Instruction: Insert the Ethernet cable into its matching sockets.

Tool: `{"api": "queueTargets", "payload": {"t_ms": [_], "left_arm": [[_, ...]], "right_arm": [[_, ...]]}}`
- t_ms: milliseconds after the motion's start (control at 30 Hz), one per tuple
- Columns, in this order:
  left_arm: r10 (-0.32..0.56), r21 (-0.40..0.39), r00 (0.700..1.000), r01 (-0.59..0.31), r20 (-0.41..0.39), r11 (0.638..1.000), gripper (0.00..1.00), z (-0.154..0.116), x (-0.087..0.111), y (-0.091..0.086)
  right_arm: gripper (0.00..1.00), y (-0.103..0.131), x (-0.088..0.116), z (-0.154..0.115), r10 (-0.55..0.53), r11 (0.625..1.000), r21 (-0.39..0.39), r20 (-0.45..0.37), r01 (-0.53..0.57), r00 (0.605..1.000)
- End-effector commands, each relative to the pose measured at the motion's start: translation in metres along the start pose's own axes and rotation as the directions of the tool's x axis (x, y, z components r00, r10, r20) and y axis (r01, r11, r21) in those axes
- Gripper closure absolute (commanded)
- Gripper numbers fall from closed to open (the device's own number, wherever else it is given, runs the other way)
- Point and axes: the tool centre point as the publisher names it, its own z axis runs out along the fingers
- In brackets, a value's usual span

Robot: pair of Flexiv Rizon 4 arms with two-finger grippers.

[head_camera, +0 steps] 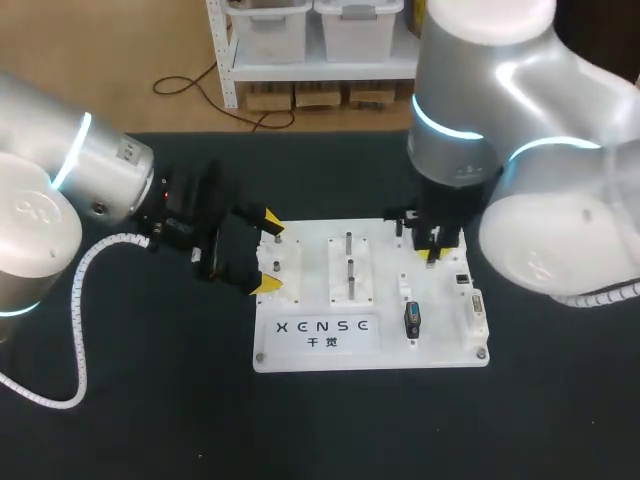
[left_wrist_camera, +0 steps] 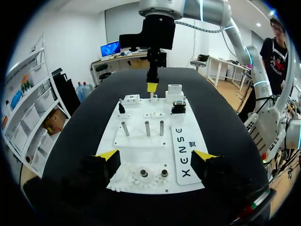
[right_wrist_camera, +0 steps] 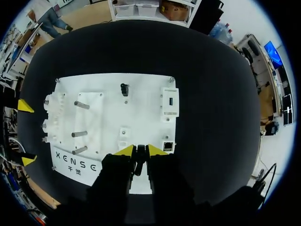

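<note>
A white board [head_camera: 440, 345] lies mid-table. My right gripper [head_camera: 432, 255] hangs over its back right part. In the right wrist view this gripper [right_wrist_camera: 139, 150] is shut on a thin dark piece [right_wrist_camera: 139, 160], which looks like the Ethernet cable's plug. A small white socket block [right_wrist_camera: 167, 146] stands just beside its fingertips. A taller white port block [right_wrist_camera: 169, 101] stands further ahead. My left gripper [head_camera: 268, 254] is open, with its yellow tips on either side of the gear block [head_camera: 280, 262] at the board's left end. From the left wrist view the right gripper [left_wrist_camera: 151, 87] shows at the board's far end.
Metal pegs [head_camera: 349, 255] stand upright in the board's middle. A black and blue connector [head_camera: 412, 320] stands on the front right of the board, and a small black part [right_wrist_camera: 124, 88] near its back edge. Dark table [head_camera: 150, 420] surrounds the board.
</note>
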Motion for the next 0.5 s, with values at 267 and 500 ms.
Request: {"api": "queueTargets", "payload": {"t_ms": [267,500], "left_arm": [[0.001,0.001,1.000,-0.001,0.000,1.000,0.00,0.001,0.001,0.001],[0.001,0.001,1.000,-0.001,0.000,1.000,0.00,0.001,0.001,0.001]], "right_arm": [[1.00,-0.021,0.005,0.008,0.020,1.000,-0.014,0.016,-0.020,1.000],[1.00,-0.031,0.006,0.013,0.030,0.999,-0.014,0.009,-0.030,1.000]]}}
